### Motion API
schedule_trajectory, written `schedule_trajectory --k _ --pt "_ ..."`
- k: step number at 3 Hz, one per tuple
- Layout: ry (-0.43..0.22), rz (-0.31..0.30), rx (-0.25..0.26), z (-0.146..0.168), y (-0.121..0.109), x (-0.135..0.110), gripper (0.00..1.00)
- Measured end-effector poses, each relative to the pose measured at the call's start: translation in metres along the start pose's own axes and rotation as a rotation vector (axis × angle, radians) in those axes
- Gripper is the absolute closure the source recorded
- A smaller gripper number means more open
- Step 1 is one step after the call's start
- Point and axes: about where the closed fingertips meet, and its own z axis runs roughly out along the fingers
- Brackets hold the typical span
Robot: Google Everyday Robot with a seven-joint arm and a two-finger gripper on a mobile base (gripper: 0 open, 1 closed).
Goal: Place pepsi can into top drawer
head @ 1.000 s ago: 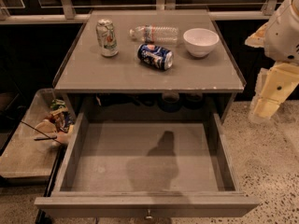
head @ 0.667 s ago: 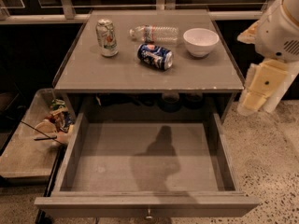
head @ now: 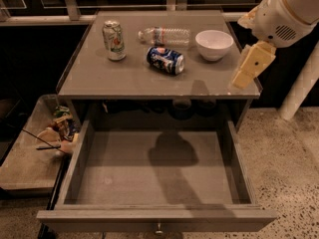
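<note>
The pepsi can [head: 165, 59], dark blue with white and red markings, lies on its side in the middle of the grey table top [head: 124, 78]. The top drawer [head: 149, 217] is pulled wide open below the table top, and its flat grey bottom holds only the arm's shadow. A small metal knob [head: 159, 228] shows on its front. My gripper [head: 250, 66], cream coloured, hangs from the white arm [head: 286, 11] over the table's right edge, to the right of the can and apart from it.
An upright pale green-and-white can [head: 114, 40] stands at the back left. A clear water bottle [head: 164, 35] lies behind the pepsi can. A white bowl [head: 214, 44] sits at the back right. A low shelf [head: 25, 163] with snack packets [head: 60, 129] is at the left. A white post [head: 301, 86] stands at the right.
My arm and gripper have moved left, from beside the table's right side to over its right edge. The can and the drawer have not moved.
</note>
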Motion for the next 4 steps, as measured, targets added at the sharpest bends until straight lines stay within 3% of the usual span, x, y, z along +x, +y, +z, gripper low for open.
schedule_trajectory --k 2,3,4 --pt "-0.008 -0.023 0.000 0.001 0.004 -0.008 0.00" --pt "-0.058 -0.086 0.001 0.023 -0.001 -0.036 0.00" --pt "-0.154 -0.101 0.032 0.045 -0.020 -0.058 0.00"
